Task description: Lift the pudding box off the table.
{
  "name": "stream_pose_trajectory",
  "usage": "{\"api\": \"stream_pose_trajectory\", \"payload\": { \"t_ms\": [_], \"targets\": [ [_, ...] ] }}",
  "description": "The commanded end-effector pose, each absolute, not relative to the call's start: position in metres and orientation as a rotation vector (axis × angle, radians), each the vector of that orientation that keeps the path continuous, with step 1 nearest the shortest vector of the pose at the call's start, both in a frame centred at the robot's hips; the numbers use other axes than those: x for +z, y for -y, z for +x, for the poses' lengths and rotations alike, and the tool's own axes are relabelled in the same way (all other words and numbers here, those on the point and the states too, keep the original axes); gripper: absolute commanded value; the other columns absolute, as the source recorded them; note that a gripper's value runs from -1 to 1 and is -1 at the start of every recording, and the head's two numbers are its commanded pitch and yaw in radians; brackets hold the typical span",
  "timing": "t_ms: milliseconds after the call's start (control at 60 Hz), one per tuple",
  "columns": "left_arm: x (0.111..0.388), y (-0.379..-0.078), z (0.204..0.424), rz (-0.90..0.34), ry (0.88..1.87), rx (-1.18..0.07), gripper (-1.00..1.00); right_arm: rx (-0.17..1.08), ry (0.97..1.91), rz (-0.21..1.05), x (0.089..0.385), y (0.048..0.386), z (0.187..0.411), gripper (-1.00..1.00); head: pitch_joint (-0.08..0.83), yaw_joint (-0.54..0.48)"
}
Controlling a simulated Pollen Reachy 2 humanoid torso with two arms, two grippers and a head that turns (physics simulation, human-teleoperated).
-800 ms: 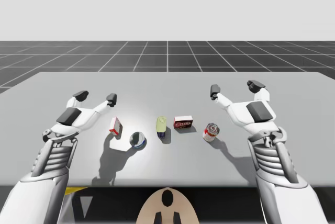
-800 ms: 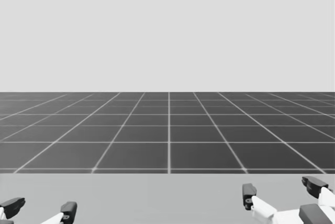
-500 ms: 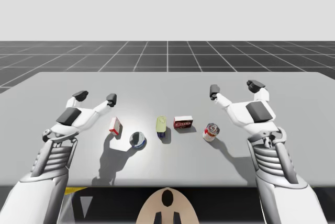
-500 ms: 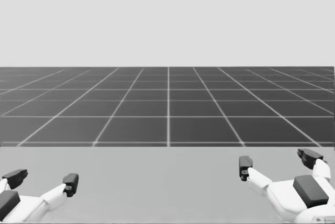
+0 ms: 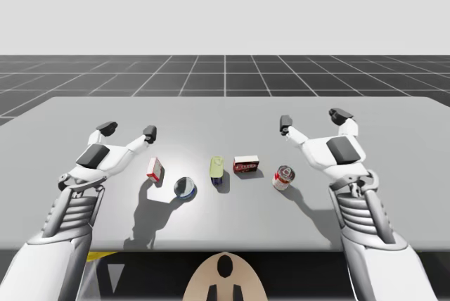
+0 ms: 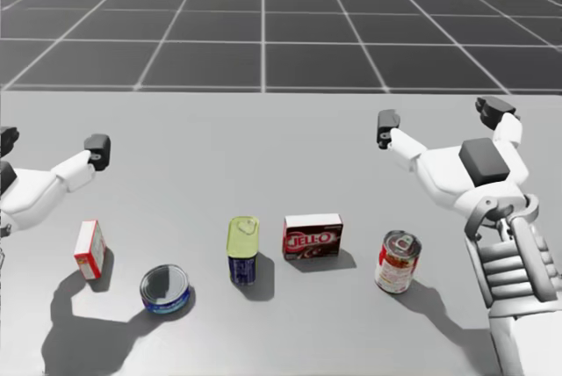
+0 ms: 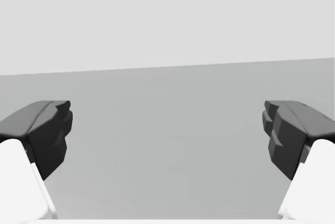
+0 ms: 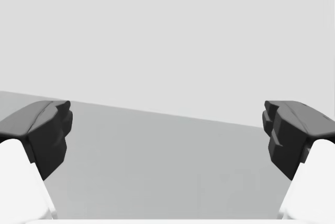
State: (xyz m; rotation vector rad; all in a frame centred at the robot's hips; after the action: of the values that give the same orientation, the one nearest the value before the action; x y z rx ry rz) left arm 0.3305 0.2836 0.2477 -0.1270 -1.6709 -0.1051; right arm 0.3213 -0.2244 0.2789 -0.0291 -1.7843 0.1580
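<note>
Both arms held over the table, grippers spread, pudding box sitting on the table.
Left gripper (image 5: 128,130) and right gripper (image 5: 312,119) hover above the grey table (image 5: 225,112), fingers wide apart with nothing between them, both pointing toward the far edge. Forearms angle up from the near corners, one on each side. Pudding box (image 6: 313,236), dark red, stands near the table's middle between a yellow-topped can (image 6: 243,250) and a red can (image 6: 397,262), well apart from both grippers, nearer the right. Small red-white box (image 6: 89,249) and low blue can (image 6: 164,289) sit on the left arm's side. Dark grid floor (image 5: 225,72) beyond the table, plain pale backdrop.
</note>
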Motion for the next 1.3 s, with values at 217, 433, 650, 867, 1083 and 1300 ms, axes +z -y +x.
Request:
{"api": "stream_pose_trajectory", "payload": {
  "t_ms": [217, 433, 650, 867, 1083, 1300],
  "targets": [
    [0.250, -0.283, 0.329, -0.124, 1.673, -0.110, -1.00, 0.165, 1.777, -0.026, 0.277, 0.223, 0.322, -1.00, 0.617, -0.11],
    [0.249, -0.282, 0.328, -0.122, 1.668, -0.104, -1.00, 0.136, 1.742, 0.069, 0.291, 0.215, 0.306, -1.00, 0.623, -0.11],
    [0.247, -0.281, 0.330, -0.116, 1.659, -0.099, -1.00, 0.112, 1.645, 0.191, 0.312, 0.184, 0.264, -1.00, 0.619, -0.12],
    [0.243, -0.279, 0.333, -0.106, 1.642, -0.116, -1.00, 0.171, 1.593, 0.249, 0.310, 0.153, 0.232, -1.00, 0.623, -0.12],
    [0.241, -0.277, 0.334, -0.099, 1.635, -0.126, -1.00, 0.184, 1.546, 0.301, 0.287, 0.124, 0.216, -1.00, 0.631, -0.12],
    [0.239, -0.277, 0.334, -0.095, 1.630, -0.132, -1.00, 0.164, 1.487, 0.303, 0.261, 0.105, 0.219, -1.00, 0.640, -0.13]
  ]
}}
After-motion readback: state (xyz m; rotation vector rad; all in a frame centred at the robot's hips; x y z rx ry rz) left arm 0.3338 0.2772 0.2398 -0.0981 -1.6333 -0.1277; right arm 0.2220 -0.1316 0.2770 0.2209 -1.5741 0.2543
